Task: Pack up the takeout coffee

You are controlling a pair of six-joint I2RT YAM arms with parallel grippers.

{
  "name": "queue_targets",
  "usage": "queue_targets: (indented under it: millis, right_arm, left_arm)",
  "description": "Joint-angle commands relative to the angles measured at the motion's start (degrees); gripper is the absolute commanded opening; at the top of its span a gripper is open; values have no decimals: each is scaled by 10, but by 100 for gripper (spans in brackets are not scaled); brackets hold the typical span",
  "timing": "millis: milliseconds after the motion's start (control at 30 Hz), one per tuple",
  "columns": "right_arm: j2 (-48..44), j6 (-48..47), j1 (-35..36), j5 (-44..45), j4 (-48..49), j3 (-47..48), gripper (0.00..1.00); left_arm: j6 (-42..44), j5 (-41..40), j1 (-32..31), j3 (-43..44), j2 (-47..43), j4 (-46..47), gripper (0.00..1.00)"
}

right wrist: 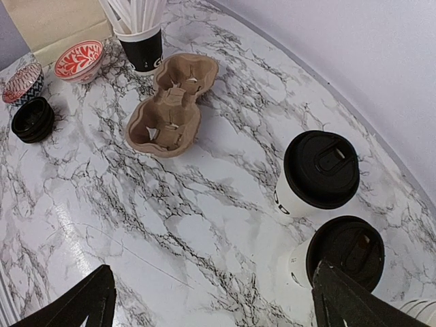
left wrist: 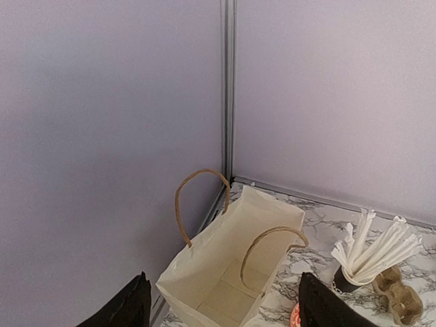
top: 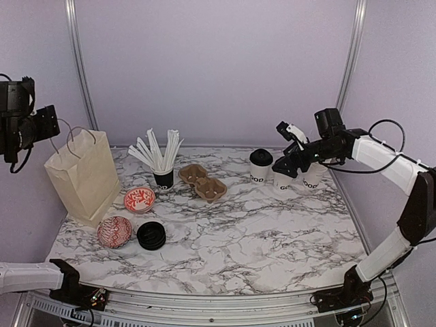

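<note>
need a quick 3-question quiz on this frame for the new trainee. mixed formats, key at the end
1. True or false: the cardboard carrier already holds a cup.
2. The paper bag is: A) upright and open, on the robot's left; B) lying flat on the robot's right; C) folded shut in the middle.
3. The right gripper hangs near two lidded coffee cups. Is it open or shut?

Key: 1 false, both cells are empty; 2 A; 3 open, nothing between its fingers.
</note>
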Motion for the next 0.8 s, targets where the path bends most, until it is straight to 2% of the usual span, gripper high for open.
queue_targets:
  millis: [0, 100, 200, 367, 767]
  right_arm:
    - [-23, -7, 0, -32, 30, -14, 98]
    - [-25, -9, 0, -39, 29, -17, 98]
    - [-26, -12, 0, -44, 30, -23, 97]
    - [-23, -16, 0, -53, 30, -27, 97]
    - [8, -21, 0, -65, 22, -28, 95]
  left_arm:
    - [30, 158, 131, -22, 63, -34, 76]
    - [44, 248, 224, -41, 96, -31, 79]
    - [36, 280, 258, -60, 124, -17, 81]
    - [33, 253, 314, -93, 155, 19, 79]
    - [74, 262, 329, -143, 174, 105, 58]
